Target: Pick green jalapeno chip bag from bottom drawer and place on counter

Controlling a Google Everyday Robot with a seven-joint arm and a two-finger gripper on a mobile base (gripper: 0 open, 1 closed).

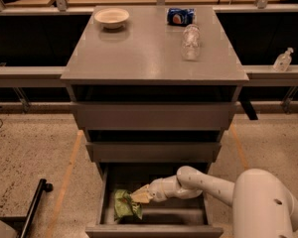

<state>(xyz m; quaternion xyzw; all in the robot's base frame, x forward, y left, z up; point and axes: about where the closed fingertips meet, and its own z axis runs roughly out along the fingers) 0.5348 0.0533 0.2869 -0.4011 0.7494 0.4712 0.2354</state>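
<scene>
Bottom drawer [154,229] is open. The green jalapeno chip bag [124,206] lies in its left part, w/ the gripper [138,197] at the bag's upper edge. Can't tell its grip state. Reach looks done; lift & placing on the counter [139,58] are left. Bag lettering unreadable. Blue can [181,16] at the back, logo not legible.

Three grey drawers [154,116]; one green chip bag [123,205] in the bottom drawer [154,230]; one hand [139,197] at it. On the bench [139,58]: one bowl [111,18] at the far-left corner, one blue can [181,16], one clear bottle [190,42].
</scene>
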